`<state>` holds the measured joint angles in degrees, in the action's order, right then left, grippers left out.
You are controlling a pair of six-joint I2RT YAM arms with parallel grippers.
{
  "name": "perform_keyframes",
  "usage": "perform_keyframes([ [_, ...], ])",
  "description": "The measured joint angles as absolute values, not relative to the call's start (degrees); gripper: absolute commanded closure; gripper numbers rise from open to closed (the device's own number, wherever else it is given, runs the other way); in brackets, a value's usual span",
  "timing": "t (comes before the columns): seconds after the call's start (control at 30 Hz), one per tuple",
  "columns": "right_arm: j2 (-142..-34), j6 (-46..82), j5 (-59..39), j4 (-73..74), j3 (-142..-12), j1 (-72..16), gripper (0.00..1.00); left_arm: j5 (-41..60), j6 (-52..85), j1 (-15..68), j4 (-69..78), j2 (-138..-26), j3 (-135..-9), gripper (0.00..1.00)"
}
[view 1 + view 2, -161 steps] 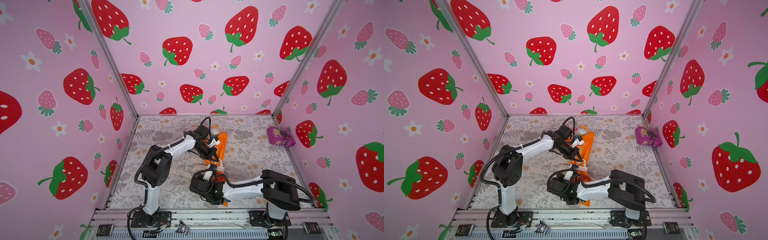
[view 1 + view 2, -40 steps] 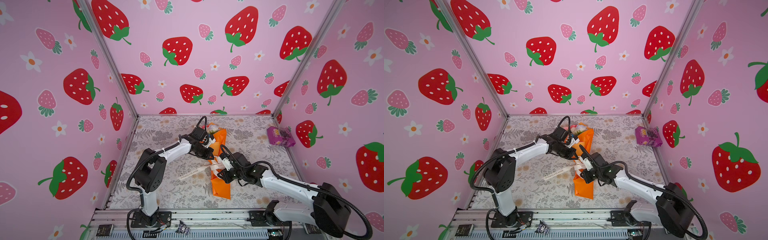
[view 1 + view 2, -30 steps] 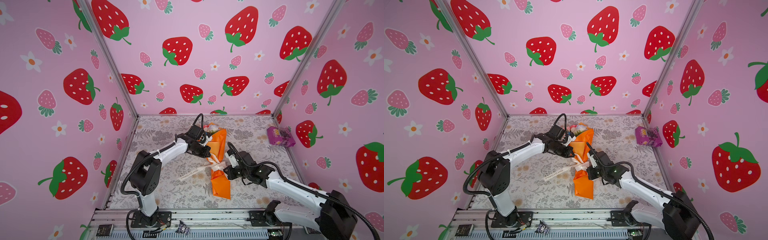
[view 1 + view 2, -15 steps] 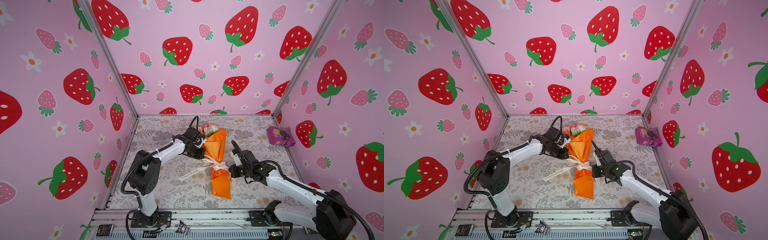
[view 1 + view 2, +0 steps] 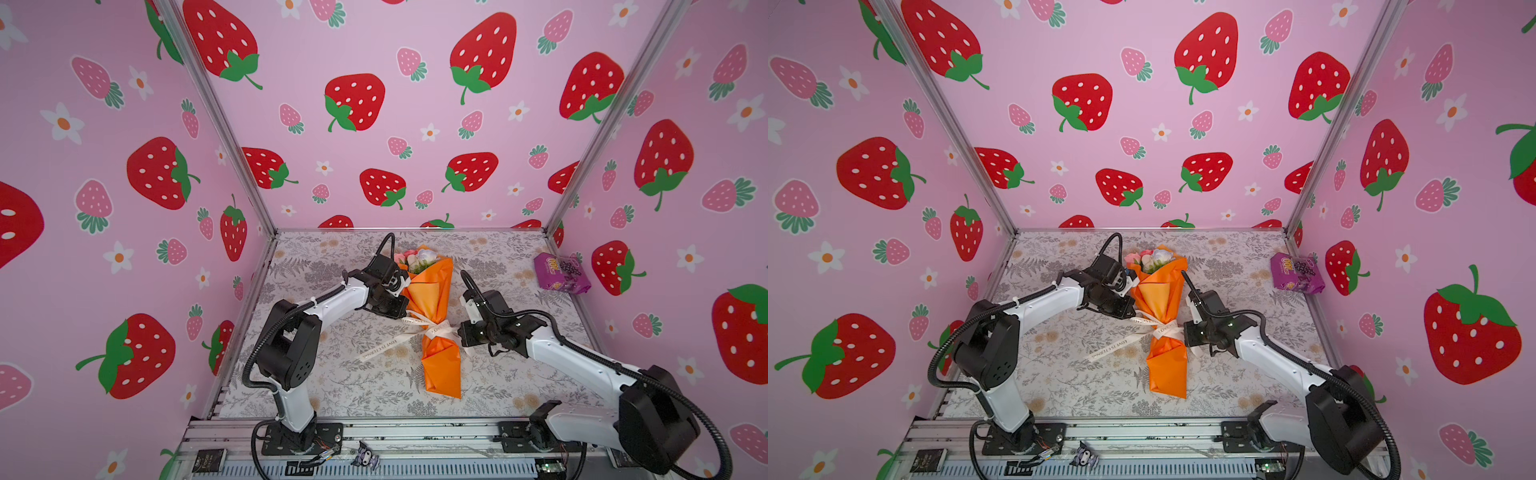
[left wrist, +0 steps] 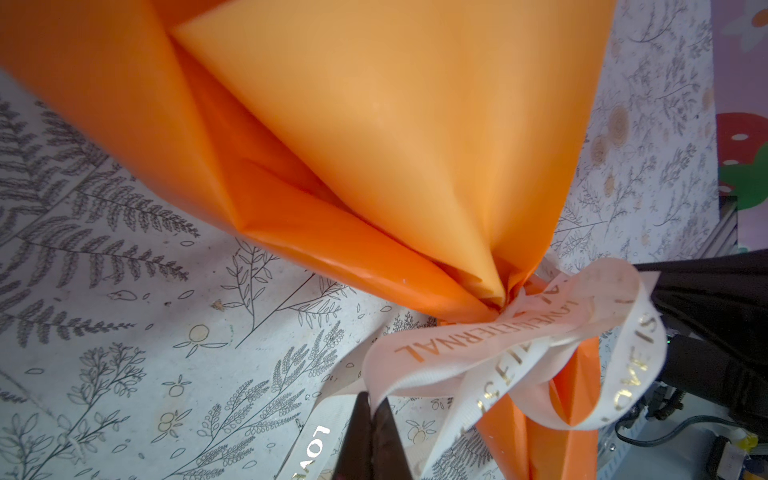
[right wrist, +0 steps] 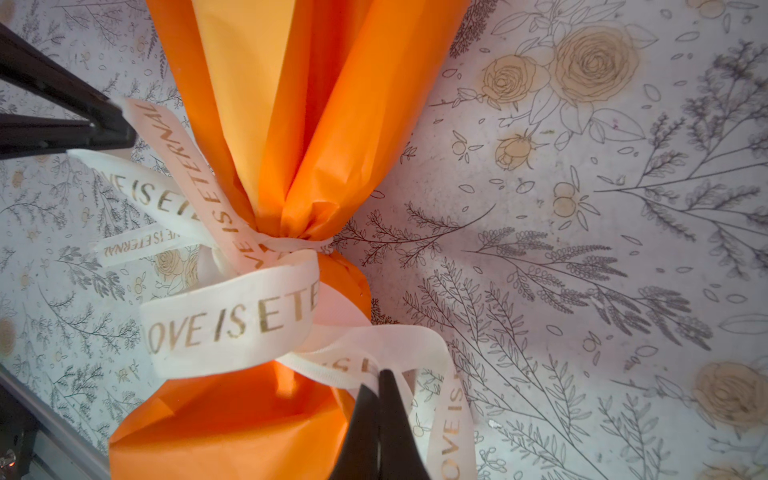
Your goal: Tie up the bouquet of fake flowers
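The bouquet of fake flowers (image 5: 432, 291) (image 5: 1160, 291) lies on the table in orange paper, with its pink and white blooms (image 5: 417, 257) toward the back wall. A cream ribbon (image 5: 432, 330) (image 5: 1163, 330) with gold lettering is knotted round its narrow waist. My left gripper (image 5: 405, 318) (image 6: 374, 405) is shut on a ribbon loop (image 6: 457, 353) to the left of the knot. My right gripper (image 5: 457, 332) (image 7: 378, 382) is shut on another ribbon loop (image 7: 365, 353) to the right of the knot. Both loops stretch away from the knot.
A loose ribbon tail (image 5: 380, 347) trails over the floral table cover toward the front left. A purple snack packet (image 5: 559, 274) (image 5: 1296, 274) lies by the right wall at the back. Pink strawberry walls close in three sides.
Both grippers have drawn apart, the left one leftward and the right one rightward, each with its ribbon loop. The knot has tightened round the bouquet's waist.
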<state>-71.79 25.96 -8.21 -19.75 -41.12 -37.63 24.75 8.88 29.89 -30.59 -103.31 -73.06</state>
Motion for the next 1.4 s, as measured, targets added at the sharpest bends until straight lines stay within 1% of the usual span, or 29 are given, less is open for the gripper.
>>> perform_keyframes([
  [0.17,-71.66,25.17,-8.36,-19.99,-41.12,-37.63,0.99,24.88,10.39,29.95,-27.88,-103.24,-71.07,1.0],
  [0.53,-71.05,23.05,-3.75,-22.09,-41.12,-37.63,1.0,16.84,4.12,30.26,-33.06,-104.92,-75.26,1.0],
  [0.6,-71.05,22.79,-3.44,-22.13,-41.25,-37.6,1.0,16.19,3.36,30.26,-33.52,-104.97,-75.35,0.95],
  [0.63,-71.07,22.63,-3.44,-22.22,-41.47,-37.6,1.0,16.1,3.18,30.26,-33.74,-105.03,-75.35,0.91],
  [0.67,-71.09,22.57,-3.49,-22.2,-41.71,-37.6,0.99,16.16,3.03,30.26,-33.8,-105.06,-75.35,0.86],
  [0.73,-71.09,22.33,-3.77,-22.0,-42.33,-37.63,0.99,16.36,3.2,30.3,-33.63,-105.06,-75.35,0.69],
  [0.83,-71.22,22.15,-4.62,-21.78,-43.03,-37.6,0.99,16.49,4.45,30.39,-32.56,-104.6,-75.02,0.59],
  [0.9,-71.33,22.15,-5.13,-21.5,-43.05,-37.6,0.99,16.25,5.23,30.44,-31.48,-103.07,-73.69,0.56],
  [1.07,-71.57,22.15,-5.87,-21.45,-43.05,-37.6,0.99,15.49,4.67,31.97,-28.08,-94.96,-68.2,0.56],
  [1.17,-71.57,22.15,-6.07,-21.43,-43.05,-37.6,0.98,15.55,1.41,35.92,-26.3,-91.96,-66.81,0.56],
  [1.27,-71.61,22.02,-6.2,-21.43,-43.07,-37.6,0.98,15.05,-2.52,40.18,-24.75,-92.82,-66.81,0.57],
  [1.4,-71.94,21.85,-6.59,-21.41,-43.22,-37.6,0.98,12.62,-6.11,44.01,-24.99,-98.35,-68.69,0.56],
])
